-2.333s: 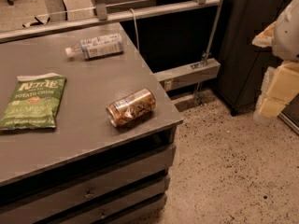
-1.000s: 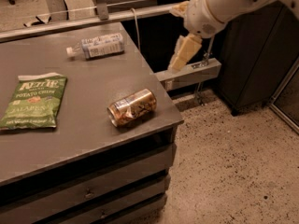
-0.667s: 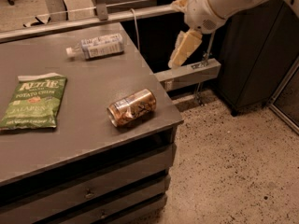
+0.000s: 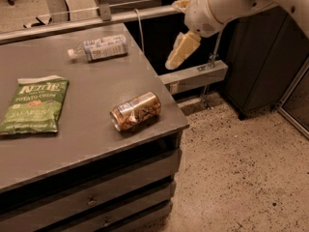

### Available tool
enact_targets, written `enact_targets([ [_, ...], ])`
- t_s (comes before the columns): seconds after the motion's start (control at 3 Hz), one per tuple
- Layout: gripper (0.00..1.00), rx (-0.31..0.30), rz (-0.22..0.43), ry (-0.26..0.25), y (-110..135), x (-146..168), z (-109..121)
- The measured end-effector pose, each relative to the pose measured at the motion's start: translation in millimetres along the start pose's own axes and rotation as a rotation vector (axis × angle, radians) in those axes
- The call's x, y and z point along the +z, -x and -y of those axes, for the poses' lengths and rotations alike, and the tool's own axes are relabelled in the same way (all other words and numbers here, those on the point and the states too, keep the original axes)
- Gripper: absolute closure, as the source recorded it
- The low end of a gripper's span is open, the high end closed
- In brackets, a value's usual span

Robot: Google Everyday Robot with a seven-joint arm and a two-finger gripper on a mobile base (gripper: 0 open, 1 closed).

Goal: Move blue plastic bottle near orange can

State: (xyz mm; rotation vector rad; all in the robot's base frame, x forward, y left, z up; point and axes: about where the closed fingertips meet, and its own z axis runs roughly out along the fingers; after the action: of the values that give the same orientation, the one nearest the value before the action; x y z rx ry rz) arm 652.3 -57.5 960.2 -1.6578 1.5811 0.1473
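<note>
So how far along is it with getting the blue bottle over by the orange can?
Nothing is done yet: the blue plastic bottle lies at the far edge of the table, apart from the orange can near the front corner. In hand: the gripper hangs beyond the table's right edge, touching neither. Left: grasp, carry, set down.

The bottle [image 4: 99,48] lies on its side at the far end of the surface [image 4: 91,144], cap end to the left. The chip bag [image 4: 34,105] lies flat at the left edge, nearer than the bottle. The can [image 4: 136,111] lies on its side close to the near right corner, well apart from both. The gripper [image 4: 182,45] hangs off the surface, past its right edge, right of the bottle and farther back than the can.
</note>
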Motion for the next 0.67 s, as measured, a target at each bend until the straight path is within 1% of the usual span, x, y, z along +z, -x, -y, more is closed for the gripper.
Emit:
enact_targets([
  [0.33,0.0,0.023,0.119,-0.03,12.7,46.4,25.9],
  [0.67,0.0,0.05,0.232,-0.034,24.9,96.6,54.0],
])
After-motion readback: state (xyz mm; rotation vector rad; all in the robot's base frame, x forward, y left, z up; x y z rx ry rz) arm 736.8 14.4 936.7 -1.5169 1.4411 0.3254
